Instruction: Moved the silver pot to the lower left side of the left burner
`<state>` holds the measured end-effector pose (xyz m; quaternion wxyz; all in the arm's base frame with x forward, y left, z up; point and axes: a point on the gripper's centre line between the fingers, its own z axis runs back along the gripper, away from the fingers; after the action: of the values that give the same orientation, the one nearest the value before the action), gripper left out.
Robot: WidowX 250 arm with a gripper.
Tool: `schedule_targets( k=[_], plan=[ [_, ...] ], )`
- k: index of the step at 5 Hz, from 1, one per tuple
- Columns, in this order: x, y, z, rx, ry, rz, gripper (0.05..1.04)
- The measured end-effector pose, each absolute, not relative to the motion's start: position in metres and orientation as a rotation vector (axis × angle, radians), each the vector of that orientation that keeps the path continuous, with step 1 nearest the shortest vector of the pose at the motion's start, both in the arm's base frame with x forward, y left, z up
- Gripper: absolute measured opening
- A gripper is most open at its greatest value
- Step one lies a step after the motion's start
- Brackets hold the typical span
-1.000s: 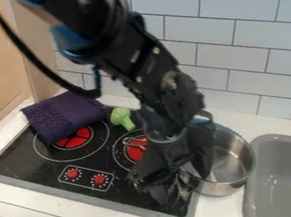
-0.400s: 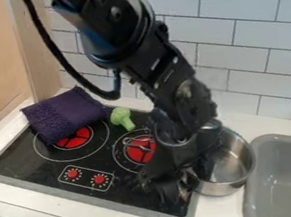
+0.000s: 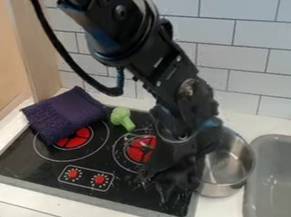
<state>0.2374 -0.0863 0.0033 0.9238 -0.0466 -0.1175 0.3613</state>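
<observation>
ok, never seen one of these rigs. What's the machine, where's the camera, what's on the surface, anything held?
It's a black robot arm with a two-finger gripper at its end. A fixed camera looks down at a slant. On the black stovetop lie a purple cloth, partly over the left burner, and a green toy broccoli. The silver pot sits at the stovetop's right edge, beside the gray sink. The gripper is at the pot's left side; I can't tell whether it has hold of it.

Deep purple cloth [image 3: 66,114], pale-green broccoli [image 3: 122,118]
</observation>
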Motion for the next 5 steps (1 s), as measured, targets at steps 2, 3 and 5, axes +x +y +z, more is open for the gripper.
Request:
schedule_targets(
  k=[2, 3, 5],
  plan=[
    [0.237, -0.087, 0.003, -0.096, -0.238, 0.745, 0.063],
    [0.236, -0.086, 0.003, -0.091, -0.234, 0.741, 0.063],
    [0.238, -0.077, 0.038, -0.103, -0.298, 0.726, 0.063]
  ],
)
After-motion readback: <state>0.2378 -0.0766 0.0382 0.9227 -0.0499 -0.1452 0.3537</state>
